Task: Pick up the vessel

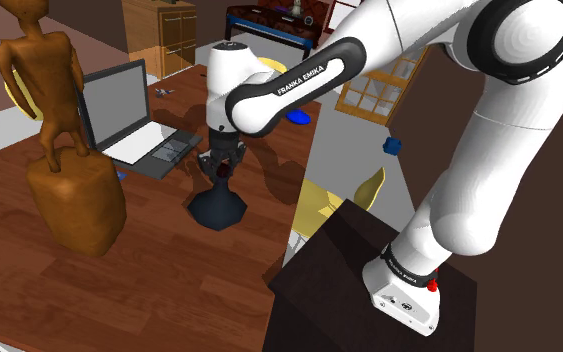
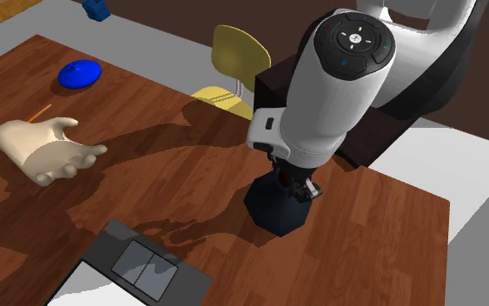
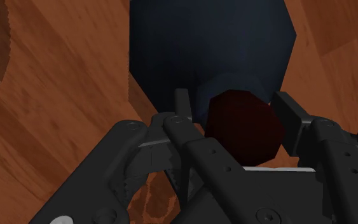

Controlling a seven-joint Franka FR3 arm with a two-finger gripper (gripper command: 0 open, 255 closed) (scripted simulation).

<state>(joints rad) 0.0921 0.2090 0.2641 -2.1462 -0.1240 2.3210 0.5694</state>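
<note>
The vessel [image 1: 217,208] is dark navy, with a wide faceted base, a narrow neck and a dark red top, and it stands upright on the wooden table [image 1: 169,290]. My black gripper [image 1: 224,170] reaches down over its neck. In the second exterior view the gripper [image 2: 290,184] sits right on top of the vessel [image 2: 275,210]. Seen from the wrist, the gripper [image 3: 238,111] straddles the red top of the vessel [image 3: 209,44]. One finger is against the top, and a thin gap remains at the other finger [image 3: 184,105]. The fingers stand apart.
An open laptop [image 1: 134,120] and a tall brown statue [image 1: 64,150] stand to the shoulder view's left of the vessel. A blue disc [image 2: 79,73] and a beige hand sculpture [image 2: 42,149] lie farther off. A yellow chair [image 2: 234,65] stands by the table edge, next to my dark stand [image 1: 369,290].
</note>
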